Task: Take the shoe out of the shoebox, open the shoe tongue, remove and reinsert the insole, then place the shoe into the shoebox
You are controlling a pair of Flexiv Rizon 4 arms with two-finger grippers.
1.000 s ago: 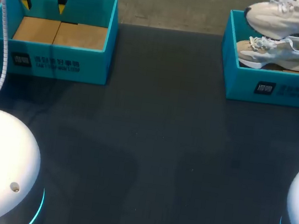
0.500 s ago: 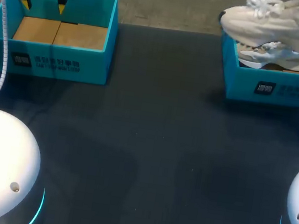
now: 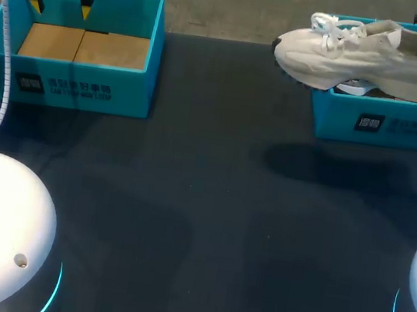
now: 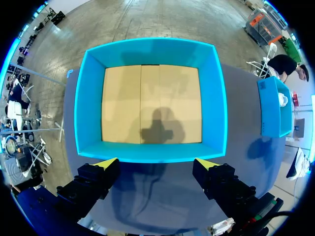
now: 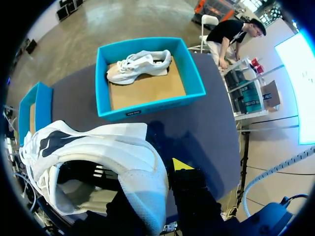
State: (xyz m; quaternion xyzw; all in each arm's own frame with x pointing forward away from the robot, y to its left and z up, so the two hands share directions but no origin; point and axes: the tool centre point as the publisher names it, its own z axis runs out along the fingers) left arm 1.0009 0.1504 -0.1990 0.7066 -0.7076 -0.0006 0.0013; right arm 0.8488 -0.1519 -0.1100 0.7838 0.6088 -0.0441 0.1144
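White shoe (image 3: 354,56) hangs over the worktop (image 3: 202,202) just off the right shoebox (image 3: 384,122), with your right tool (image 5: 152,177) clamped on its heel and the toe pointing toward the middle. Meanwhile your left tool (image 3: 59,7) is released above the other shoebox (image 3: 63,85), well apart, so I'd say the right arm's nearer.

An off-white lace-up sneaker (image 3: 354,56) hangs level, toe pointing left, over the left wall of the open teal cardboard shoebox (image 3: 384,125) at far right.
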